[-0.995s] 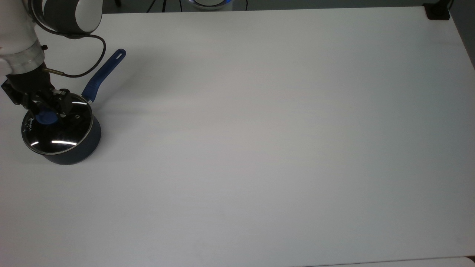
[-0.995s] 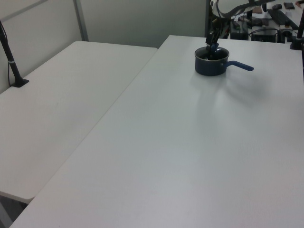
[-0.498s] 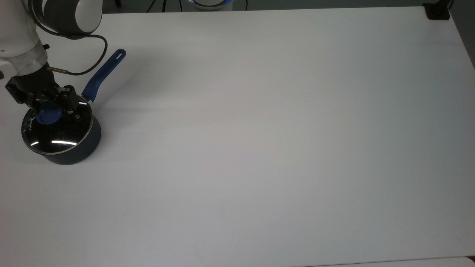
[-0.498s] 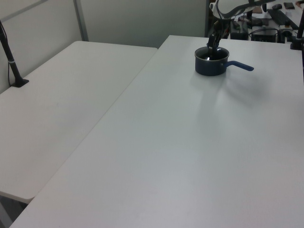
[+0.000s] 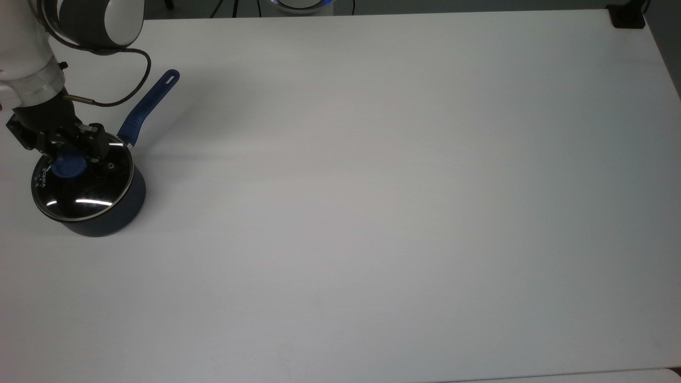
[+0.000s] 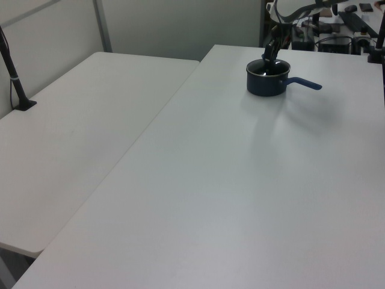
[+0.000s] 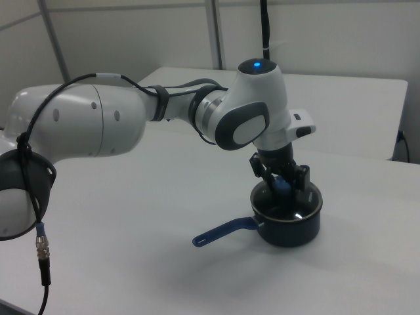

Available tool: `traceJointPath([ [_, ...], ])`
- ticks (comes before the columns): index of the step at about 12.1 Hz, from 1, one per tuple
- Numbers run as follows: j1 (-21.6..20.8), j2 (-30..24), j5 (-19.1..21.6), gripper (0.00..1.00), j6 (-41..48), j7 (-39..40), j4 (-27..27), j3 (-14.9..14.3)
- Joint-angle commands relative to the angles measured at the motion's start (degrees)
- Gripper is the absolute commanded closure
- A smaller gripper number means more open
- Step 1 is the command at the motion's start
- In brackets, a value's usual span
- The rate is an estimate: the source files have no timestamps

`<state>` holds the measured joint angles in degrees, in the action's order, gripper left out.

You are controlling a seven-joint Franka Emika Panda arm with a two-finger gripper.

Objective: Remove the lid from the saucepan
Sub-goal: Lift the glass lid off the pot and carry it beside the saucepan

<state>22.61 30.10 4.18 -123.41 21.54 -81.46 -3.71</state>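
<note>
My pincer grips the lid by its blue knob; lid not yet lifted clear of the saucepan.

- The top view looked steeply down on the white table from high up, with the saucepan at the top view's left edge.
- The left view stood far off, low, looking along the table toward the distant saucepan.
- The right view sat close, facing the arm and saucepan.
- All three shared the saucepan.
</note>
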Motion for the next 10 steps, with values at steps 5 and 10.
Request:
traceJointPath([
  [5, -9.66, -9.16, -0.56, 0.59, 2.39, -7.36, -6.4, 1.86],
  [10, -14.76, -21.03, -8.21, 0.59, -0.95, -19.94, -27.5, 12.58],
])
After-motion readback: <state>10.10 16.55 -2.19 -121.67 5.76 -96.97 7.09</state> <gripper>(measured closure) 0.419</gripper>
